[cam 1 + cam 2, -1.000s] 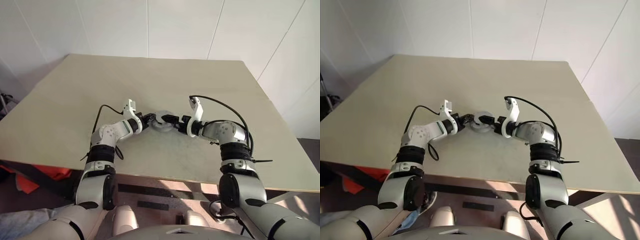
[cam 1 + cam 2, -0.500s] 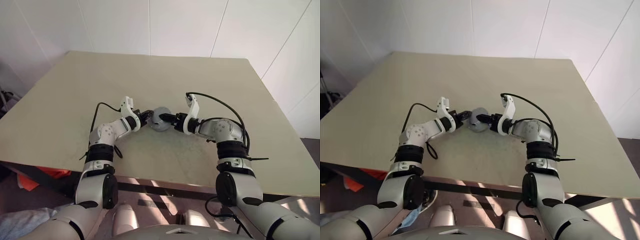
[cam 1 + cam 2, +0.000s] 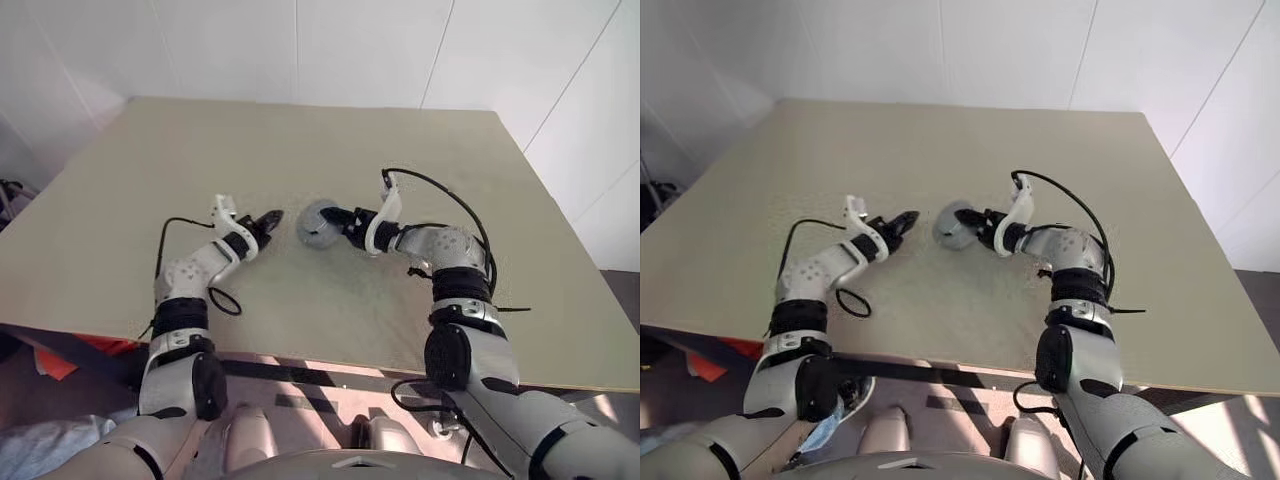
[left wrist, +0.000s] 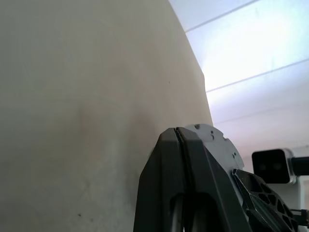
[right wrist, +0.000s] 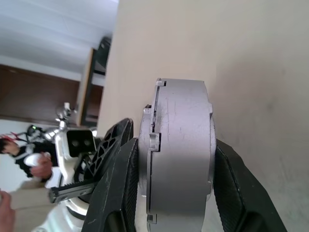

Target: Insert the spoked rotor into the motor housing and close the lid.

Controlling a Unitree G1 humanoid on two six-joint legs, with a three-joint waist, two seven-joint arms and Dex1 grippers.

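Observation:
My right gripper point(image 3: 322, 222) is shut on the motor housing point(image 3: 316, 223), a round silver body held flat just above the table. In the right wrist view the housing point(image 5: 181, 154) sits between both black fingers point(image 5: 120, 193). A thinner silver disc, the lid point(image 5: 147, 159), lies flat against one face along a seam. The spoked rotor is hidden. My left gripper point(image 3: 266, 219) hangs shut and empty a short way to the housing's left. In the left wrist view a pale notched face of the lid point(image 4: 212, 137) peeks from behind the closed fingers point(image 4: 176, 145).
The beige table point(image 3: 330, 150) stretches wide around both arms, with its front edge point(image 3: 330, 365) close below them. White walls stand behind it. A person point(image 5: 24, 193) shows far off beyond the table in the right wrist view.
My left gripper has drawn away to the left of the housing, still shut. The right gripper has closed on the housing and lifted it slightly. The head camera has shifted.

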